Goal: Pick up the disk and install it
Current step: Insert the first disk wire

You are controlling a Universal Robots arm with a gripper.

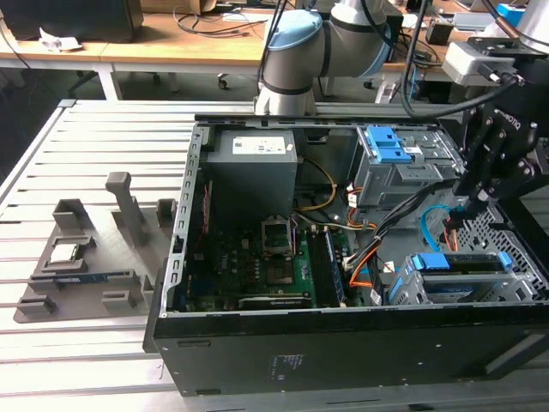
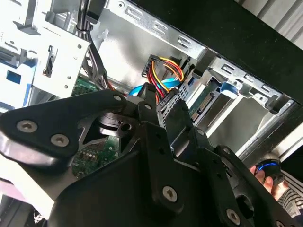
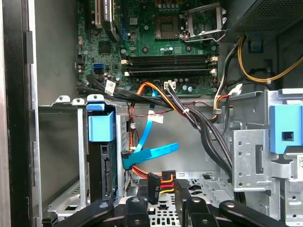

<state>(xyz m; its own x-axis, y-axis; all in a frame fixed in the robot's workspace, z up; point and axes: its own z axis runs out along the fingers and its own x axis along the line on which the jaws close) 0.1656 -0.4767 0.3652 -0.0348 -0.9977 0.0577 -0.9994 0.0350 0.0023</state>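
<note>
One disk [image 1: 463, 263] sits in the lower drive cage at the lower right of the exterior view, blue rails showing, inside the open computer case [image 1: 257, 352]. I have the gripper [image 1: 463, 209] hanging just above it at the frame's right edge. In the second wrist view its fingers [image 2: 177, 116] pinch a black power connector [image 2: 166, 101].

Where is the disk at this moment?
In the exterior view, the disk sits in the grey drive cage at the computer case's lower corner on the exterior view's right, beside the orange cables.
</note>
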